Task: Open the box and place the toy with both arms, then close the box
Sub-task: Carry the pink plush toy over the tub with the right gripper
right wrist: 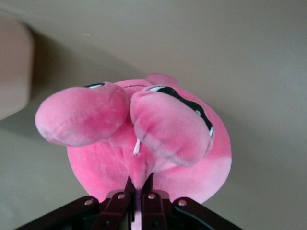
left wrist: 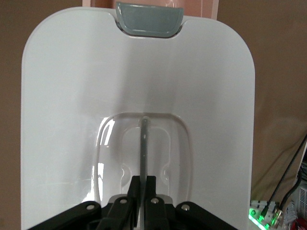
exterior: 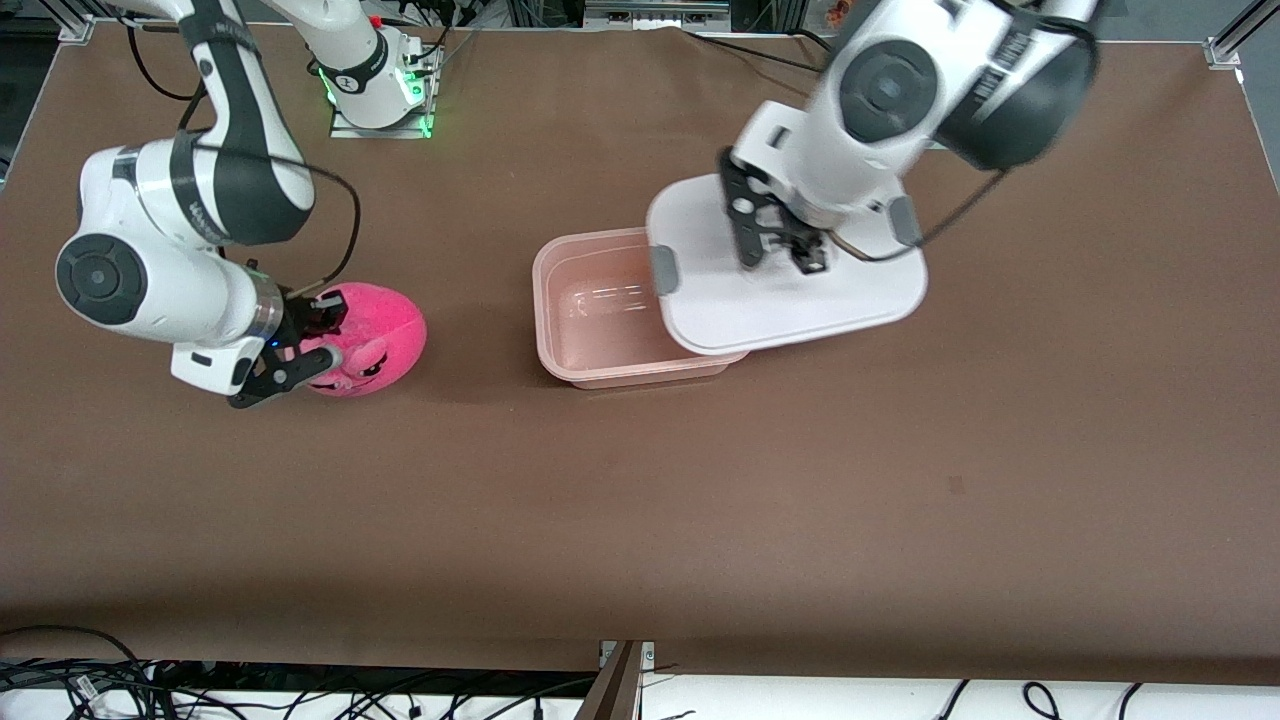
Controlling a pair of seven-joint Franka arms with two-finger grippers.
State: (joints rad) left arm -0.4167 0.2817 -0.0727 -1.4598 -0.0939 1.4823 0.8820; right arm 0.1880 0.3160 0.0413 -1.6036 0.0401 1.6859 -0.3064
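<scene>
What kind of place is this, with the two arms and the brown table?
Probably a robotics lab or test bench. Two white arms are bolted along a brown-covered table; loose cables trail at its edge. The left gripper holds a lid, the right gripper a pink toy.

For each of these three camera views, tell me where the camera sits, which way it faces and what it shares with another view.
Front view: high across the table, facing both arms; shows the open tub, the left gripper lifting the lid, the right gripper pinching the toy.
Left wrist view: on the left wrist, looking along the left gripper, shut on the handle of the lid; shares lid and clip with front.
Right wrist view: on the right wrist, looking along the right gripper, shut on the toy; shares toy with front.
</scene>
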